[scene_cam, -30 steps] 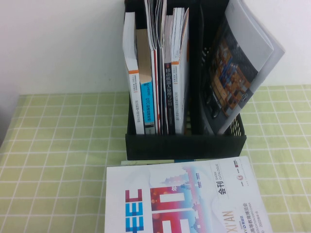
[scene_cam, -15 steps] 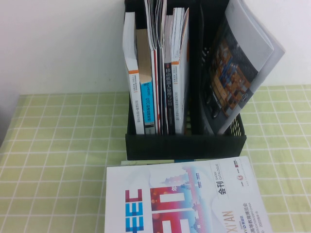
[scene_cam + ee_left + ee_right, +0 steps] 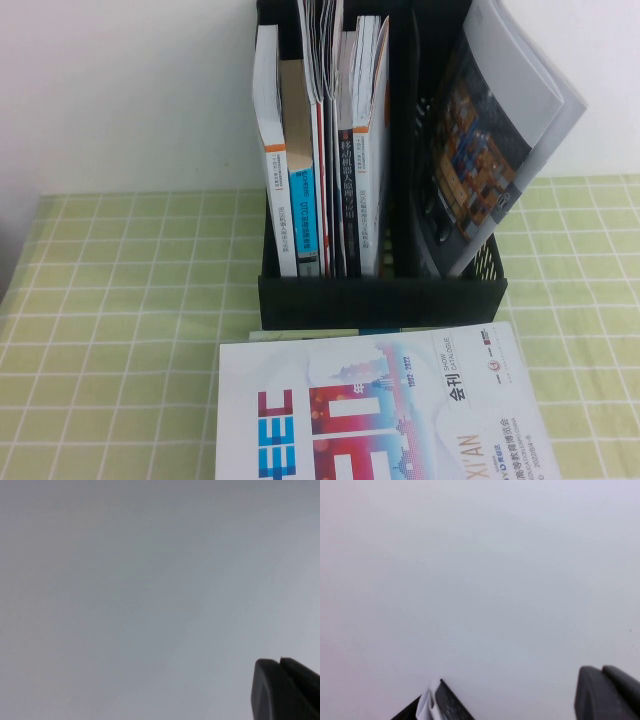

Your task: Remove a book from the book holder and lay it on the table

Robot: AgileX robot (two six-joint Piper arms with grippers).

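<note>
The glossy, thin book [image 3: 490, 130] leans tilted in the black plastic book holder's [image 3: 380, 298] right compartment, stiff spines packing its left one. A white catalogue [image 3: 370, 410] lies flat on the green gridded cloth bench [image 3: 120, 330] before the holder. The left claw [image 3: 285, 690] and right claw [image 3: 607, 692] face a blank wall, both pressed together.
</note>
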